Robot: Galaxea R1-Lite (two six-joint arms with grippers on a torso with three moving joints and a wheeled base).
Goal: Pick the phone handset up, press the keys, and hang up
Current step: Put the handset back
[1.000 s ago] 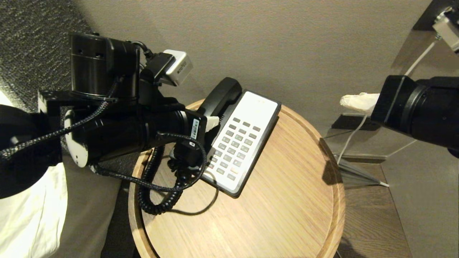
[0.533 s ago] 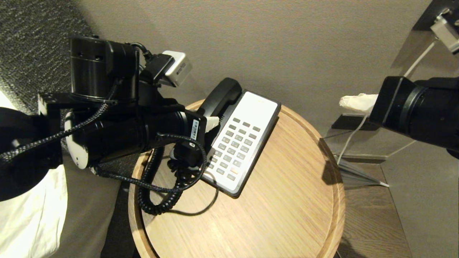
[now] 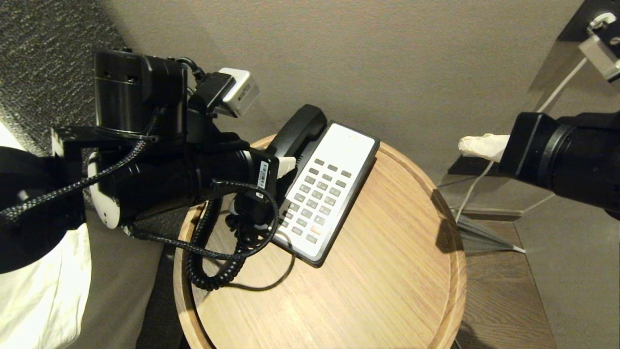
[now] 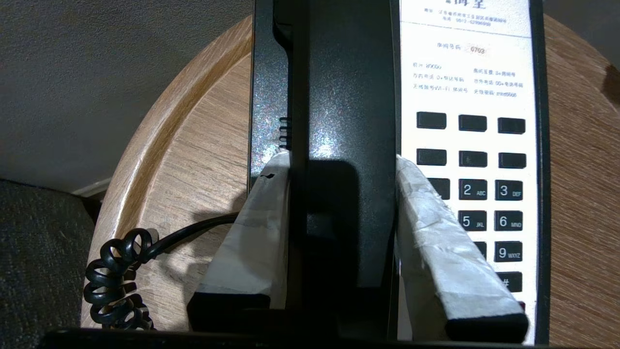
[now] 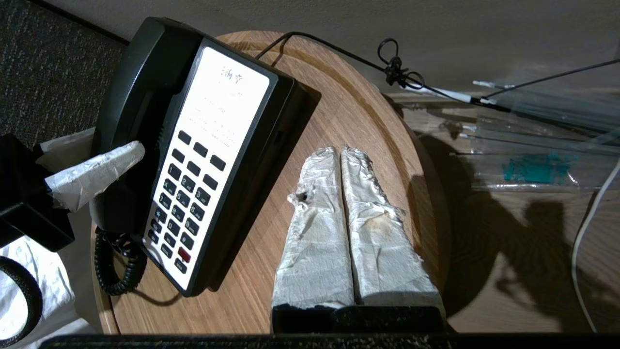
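Note:
The black phone handset lies in the cradle along the left side of the black-and-white phone base, on a round wooden table. My left gripper is shut on the handset at its middle, one white-wrapped finger pressed against each side. Its coiled cord hangs in a loop by the table's left edge. The keys are uncovered. My right gripper is shut and empty, hovering over the table to the right of the phone base.
White bedding lies at the left, beside the table. Clear plastic packets with a white cable near them lie on the wooden floor to the right. A beige wall runs close behind the table. Bare tabletop lies in front of the phone.

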